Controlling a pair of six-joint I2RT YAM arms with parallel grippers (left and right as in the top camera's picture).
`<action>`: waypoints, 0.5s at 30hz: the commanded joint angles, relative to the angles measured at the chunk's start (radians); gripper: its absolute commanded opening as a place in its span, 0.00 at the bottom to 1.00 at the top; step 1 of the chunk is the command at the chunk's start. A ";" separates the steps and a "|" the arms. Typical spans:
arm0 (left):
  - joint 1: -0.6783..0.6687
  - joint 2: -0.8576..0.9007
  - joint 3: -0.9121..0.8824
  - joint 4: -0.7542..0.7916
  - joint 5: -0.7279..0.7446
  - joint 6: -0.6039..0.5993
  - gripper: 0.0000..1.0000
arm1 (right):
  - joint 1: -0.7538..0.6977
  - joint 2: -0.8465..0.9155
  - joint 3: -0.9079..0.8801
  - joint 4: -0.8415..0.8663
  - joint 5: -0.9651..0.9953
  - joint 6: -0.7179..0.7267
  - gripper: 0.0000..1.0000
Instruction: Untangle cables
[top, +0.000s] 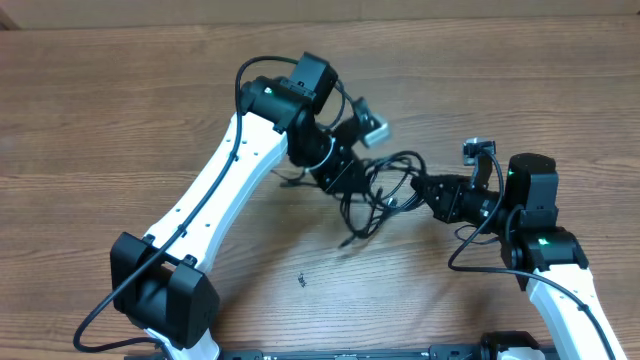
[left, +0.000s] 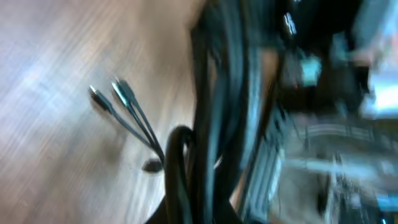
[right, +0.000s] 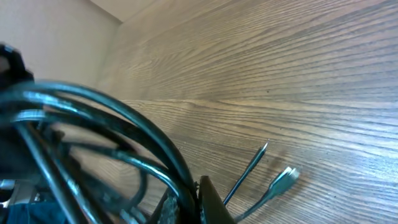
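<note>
The cables (top: 385, 190) are a tangle of thin black loops held well above the wooden table between my two grippers. My left gripper (top: 348, 172) is shut on the tangle's left side, my right gripper (top: 420, 190) on its right side. One strand's end sticks out in the air above the table (top: 352, 238). The left wrist view is blurred: black cables (left: 211, 124) run up out of the left gripper (left: 205, 211), and two plug ends (left: 118, 90) stick out to the left. In the right wrist view a cable (right: 124, 118) is pinched in the right gripper (right: 194, 202), and silver-tipped plugs (right: 285, 178) point right.
The wooden table (top: 120, 110) spreads all round the tangle. A small dark speck (top: 300, 280) lies on it in front of the cables. The left arm's white links (top: 215, 190) cross the left middle; the right arm's base (top: 555, 270) stands at the lower right.
</note>
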 joint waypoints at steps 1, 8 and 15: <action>0.035 -0.027 0.016 -0.167 -0.031 0.364 0.04 | -0.025 -0.001 0.012 -0.010 0.223 0.067 0.04; 0.037 -0.027 0.016 -0.297 -0.242 0.529 0.04 | -0.026 -0.001 0.012 0.011 0.350 0.102 0.04; 0.037 -0.027 0.016 -0.293 -0.301 0.529 0.04 | -0.025 -0.001 0.012 0.186 0.585 0.112 0.04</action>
